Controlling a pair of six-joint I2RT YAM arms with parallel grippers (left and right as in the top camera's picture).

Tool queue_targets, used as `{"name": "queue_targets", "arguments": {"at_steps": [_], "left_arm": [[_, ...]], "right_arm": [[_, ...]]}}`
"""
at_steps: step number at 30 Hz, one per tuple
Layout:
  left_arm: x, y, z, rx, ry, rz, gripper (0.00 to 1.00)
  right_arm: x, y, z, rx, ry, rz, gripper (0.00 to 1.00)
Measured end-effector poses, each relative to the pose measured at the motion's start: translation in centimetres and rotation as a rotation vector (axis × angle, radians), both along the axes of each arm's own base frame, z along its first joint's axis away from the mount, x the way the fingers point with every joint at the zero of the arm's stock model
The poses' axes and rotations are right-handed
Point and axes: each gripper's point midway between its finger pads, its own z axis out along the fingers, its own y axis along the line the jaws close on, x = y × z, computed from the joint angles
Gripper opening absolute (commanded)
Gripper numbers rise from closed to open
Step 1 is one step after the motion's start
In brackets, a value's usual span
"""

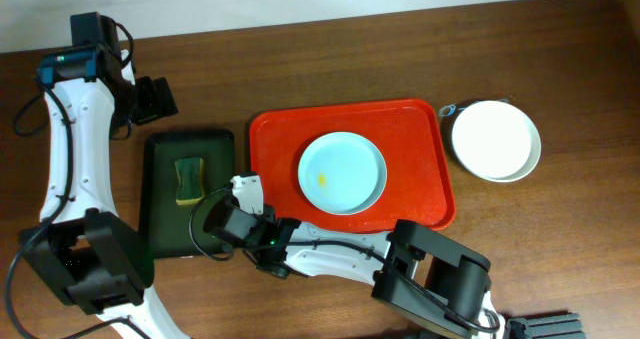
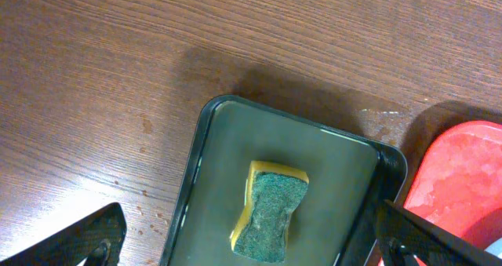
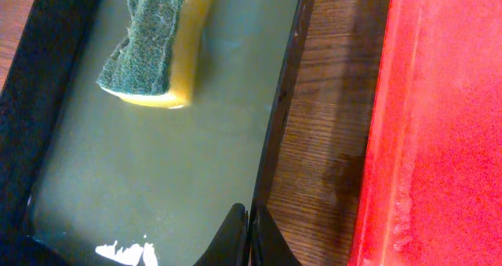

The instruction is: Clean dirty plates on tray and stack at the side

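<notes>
As green tray (image 1: 165, 214) holds sponge (image 1: 189, 180), red tray (image 1: 410, 139) plate (image 1: 342, 172), L pincer (image 2: 251, 215) gapes, R pincer (image 3: 249, 223) closed empty.

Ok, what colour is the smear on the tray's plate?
Yellow smear on the pale blue plate; clearest overhead.

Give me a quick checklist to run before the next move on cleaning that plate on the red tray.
1. Sponge free to pick: ok, it lies alone in the green tray.
2. Right hand on the sponge: not ok, it is shut by the green tray's right rim, off the sponge.
3. Left hand open: ok, near the green tray.
4. Plate on the red tray: ok, with a yellow smear on it.
5. Stacking spot: ok, white plate sits right of the red tray.
</notes>
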Motion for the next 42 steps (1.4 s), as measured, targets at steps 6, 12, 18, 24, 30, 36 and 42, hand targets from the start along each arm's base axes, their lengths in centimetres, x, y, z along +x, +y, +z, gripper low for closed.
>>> {"name": "queue_targets", "arguments": {"at_steps": [6,12,18,24,30,36,42], "left_arm": [[0.0,0.0,0.0,0.0,0.0,0.0,0.99],[0.0,0.0,0.0,0.0,0.0,0.0,0.99],[0.0,0.0,0.0,0.0,0.0,0.0,0.99],[0.0,0.0,0.0,0.0,0.0,0.0,0.99],[0.0,0.0,0.0,0.0,0.0,0.0,0.99],[0.0,0.0,0.0,0.0,0.0,0.0,0.99],[0.0,0.0,0.0,0.0,0.0,0.0,0.99]], "right_arm": [[0.2,-1.0,0.2,-0.098,0.002,0.018,0.04],[0.3,-1.0,0.3,-0.115,-0.006,0.035,0.04],[0.3,-1.0,0.3,-0.118,-0.006,0.039,0.12],[0.1,-1.2,-0.1,-0.134,0.001,0.051,0.05],[0.1,-1.1,-0.1,-0.13,0.002,0.054,0.04],[0.4,-1.3,0.0,-0.168,-0.029,0.083,0.04],[0.6,-1.5,0.0,-0.185,-0.045,0.08,0.44]]}}
